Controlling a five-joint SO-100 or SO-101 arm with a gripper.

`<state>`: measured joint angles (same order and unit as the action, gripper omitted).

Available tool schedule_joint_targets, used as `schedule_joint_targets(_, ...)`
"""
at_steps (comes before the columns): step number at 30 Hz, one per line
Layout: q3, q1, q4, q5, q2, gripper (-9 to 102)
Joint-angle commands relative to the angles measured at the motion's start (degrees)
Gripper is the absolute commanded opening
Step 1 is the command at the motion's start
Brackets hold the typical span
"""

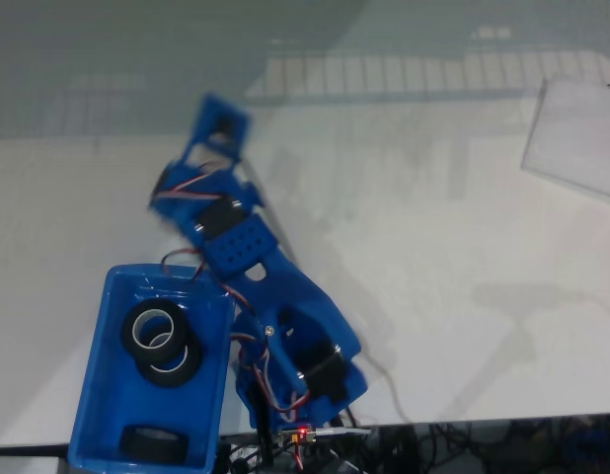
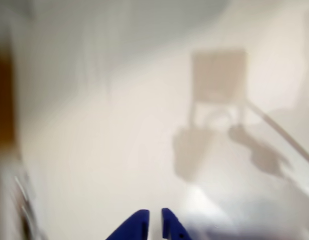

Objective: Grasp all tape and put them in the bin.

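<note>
The bin (image 1: pixel 204 420) is a bright blue tray at the lower left of the fixed view. Three black rolls of tape lie in it: one with a whitish core (image 1: pixel 131 334), a second (image 1: pixel 184 371) partly under it, and a third (image 1: pixel 152 444) near the front wall. My gripper (image 1: pixel 222 120) is raised above the white table beyond the bin, motion-blurred and holding nothing. In the wrist view, which is also blurred, my gripper (image 2: pixel 154 224) shows two blue fingertips (image 2: pixel 137 227) close together with only a thin gap and nothing between them.
The blue arm's base (image 1: pixel 305 375) stands right beside the bin, with cables and a board with a red light (image 1: pixel 303 432) at the table's front edge. A translucent sheet (image 1: pixel 576 138) lies at the back right. The white tabletop (image 1: pixel 433 257) stretches to the right.
</note>
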<state>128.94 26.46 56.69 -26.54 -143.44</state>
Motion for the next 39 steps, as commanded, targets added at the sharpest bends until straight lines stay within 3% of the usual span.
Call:
schedule_joint_targets(1,2.72,-11.16,-7.56,2.72,-1.49,0)
schedule_joint_targets(5,11.16,-18.63,-11.78,4.48,-7.21,0)
schedule_joint_targets(15,24.79,-26.02,-9.32,11.16,-24.35,0)
schedule_joint_targets(39,46.49,-31.73,-5.27,12.39,-47.02,0)
